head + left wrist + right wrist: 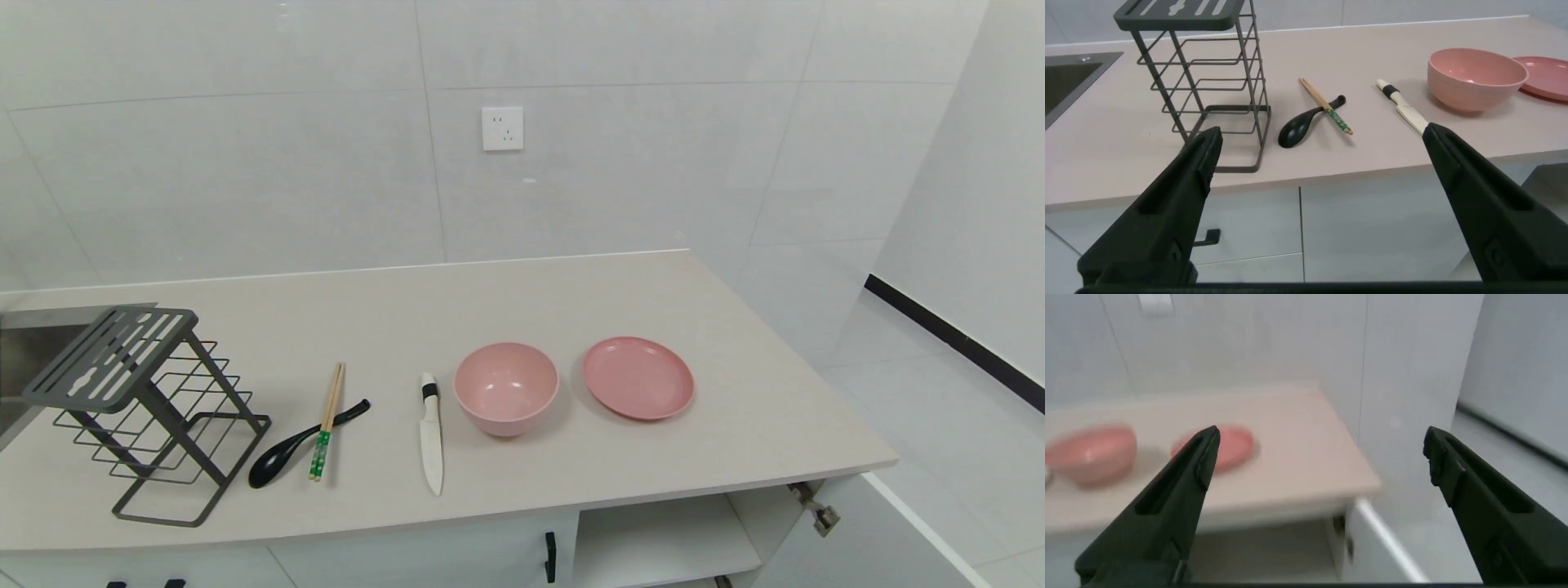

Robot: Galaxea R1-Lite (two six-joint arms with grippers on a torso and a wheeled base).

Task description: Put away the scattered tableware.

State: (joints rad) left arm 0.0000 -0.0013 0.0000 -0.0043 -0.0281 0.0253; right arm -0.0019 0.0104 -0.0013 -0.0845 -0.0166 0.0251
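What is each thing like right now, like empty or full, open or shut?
rack: standing, empty
spoon: lying flat, chopsticks across its handle
chopsticks: lying together on the spoon
knife: lying flat
bowl: upright, empty
plate: flat, empty
cupboard door: open
left gripper: open
right gripper: open

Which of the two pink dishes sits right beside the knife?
The deep pink bowl; the knife lies just to its left. The flat pink plate sits on the bowl's other side, farther from the knife.
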